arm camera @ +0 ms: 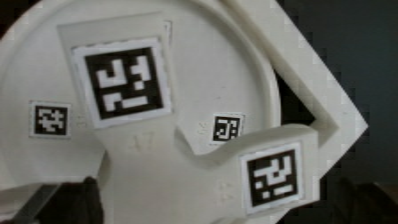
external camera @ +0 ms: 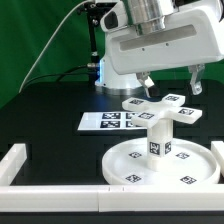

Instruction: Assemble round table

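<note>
Gripper [external camera: 173, 80] is hanging with fingers spread wide and empty, right above cross-shaped base [external camera: 163, 108], lying flat on top of upright leg [external camera: 158, 138] standing on the near round disc [external camera: 120, 160].

No words, brand names or numbers can be read clearly anywhere; the only clear signs are small black-and-white square tags (coded patterns, not letters). In the exterior view they sit around the rim of the round disc [external camera: 130, 160], two on the sides of the cylinder leg [external camera: 157, 138] and several on the arms of the cross-shaped base [external camera: 165, 108]. A row of them lies on the marker board [external camera: 112, 122], at ten o'clock from the disc. The wrist view shows four tags close up on white plastic parts [arm camera: 196, 110].
</note>
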Tool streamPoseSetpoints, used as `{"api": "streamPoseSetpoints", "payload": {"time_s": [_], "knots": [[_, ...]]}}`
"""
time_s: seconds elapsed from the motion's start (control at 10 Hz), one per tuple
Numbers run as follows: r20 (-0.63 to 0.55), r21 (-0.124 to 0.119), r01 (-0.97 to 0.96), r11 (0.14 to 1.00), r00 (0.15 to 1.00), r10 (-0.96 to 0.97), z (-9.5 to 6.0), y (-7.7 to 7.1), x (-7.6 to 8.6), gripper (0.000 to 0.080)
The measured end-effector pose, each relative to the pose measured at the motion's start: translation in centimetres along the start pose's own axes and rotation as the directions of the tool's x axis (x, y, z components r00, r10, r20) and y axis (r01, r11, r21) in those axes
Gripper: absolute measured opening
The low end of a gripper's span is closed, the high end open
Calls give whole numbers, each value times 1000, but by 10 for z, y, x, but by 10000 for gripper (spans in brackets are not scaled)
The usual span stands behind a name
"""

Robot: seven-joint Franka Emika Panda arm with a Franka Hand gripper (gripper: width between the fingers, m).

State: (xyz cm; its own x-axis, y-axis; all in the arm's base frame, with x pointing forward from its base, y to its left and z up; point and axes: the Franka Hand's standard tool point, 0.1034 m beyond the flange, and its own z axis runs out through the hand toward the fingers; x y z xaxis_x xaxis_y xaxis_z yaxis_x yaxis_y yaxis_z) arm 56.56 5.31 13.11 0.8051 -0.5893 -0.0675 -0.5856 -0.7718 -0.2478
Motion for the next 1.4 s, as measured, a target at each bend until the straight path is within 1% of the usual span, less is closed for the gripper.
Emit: {"api": "streamPoseSetpoints", "payload": {"time_s": [0.2, 0.3, 0.4, 0.5, 0.6, 0.7, 1.0, 1.2, 1.4], "knots": [[1, -5, 171, 985, 985, -171, -1, 1, 1, 649], [23, -63, 333, 941, 943, -332, -6, 2, 4, 649], [27, -112, 501, 858, 865, -502, -10, -1, 10, 649], [24, -122, 583, 803, 810, -585, -7, 1, 11, 649], [29, -123, 615, 779, 787, -617, -5, 6, 11, 649], [30, -122, 635, 762, 770, -637, -6, 4, 12, 649], [33, -123, 635, 762, 770, -637, -4, 5, 11, 649], [45, -127, 651, 749, 758, -651, 7, 14, 7, 649], [50, -128, 657, 743, 753, -657, 17, 17, 6, 649]]}}
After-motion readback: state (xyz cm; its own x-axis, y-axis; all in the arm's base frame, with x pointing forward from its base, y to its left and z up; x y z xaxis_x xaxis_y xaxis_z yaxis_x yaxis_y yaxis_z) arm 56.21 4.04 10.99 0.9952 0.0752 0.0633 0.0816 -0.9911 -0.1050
